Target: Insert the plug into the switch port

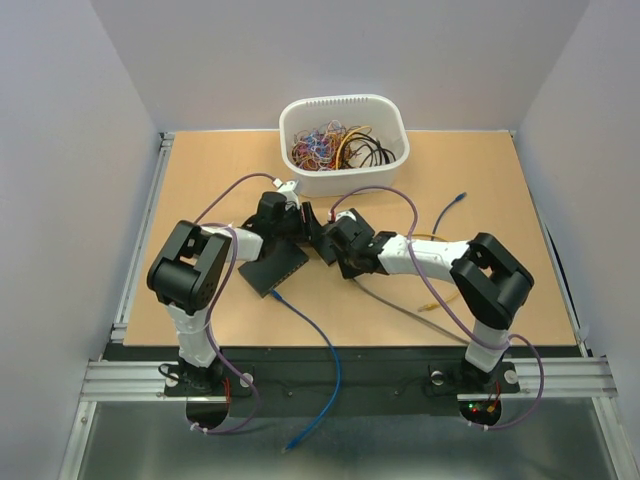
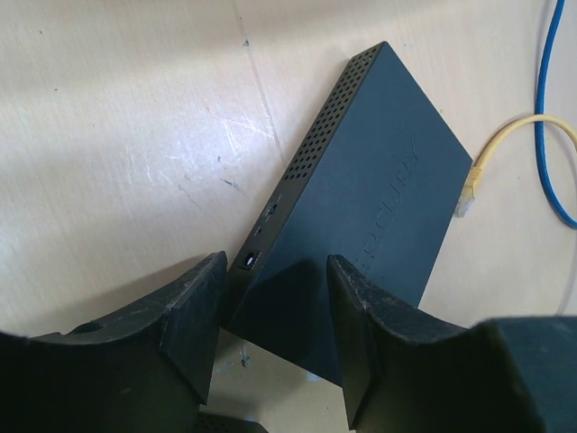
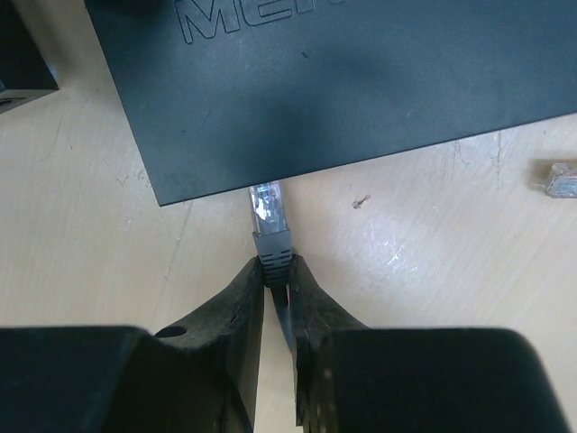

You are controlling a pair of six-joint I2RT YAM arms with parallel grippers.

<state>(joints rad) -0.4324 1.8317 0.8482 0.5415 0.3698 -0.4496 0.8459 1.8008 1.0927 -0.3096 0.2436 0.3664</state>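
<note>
The black switch lies flat on the wooden table. In the left wrist view its near corner sits between the jaws of my left gripper, which grips that corner, one finger against the side with the small sockets. My right gripper is shut on the grey boot of the plug. The plug's clear tip points at the switch and meets its lower edge; the port itself is hidden. In the top view my left gripper is at the switch's left end, my right gripper at its near edge.
A white basket of tangled cables stands behind the grippers. A blue cable runs from a second black box, left of the switch, over the near table edge. A yellow cable's plug lies loose beside the switch, beside a blue cable.
</note>
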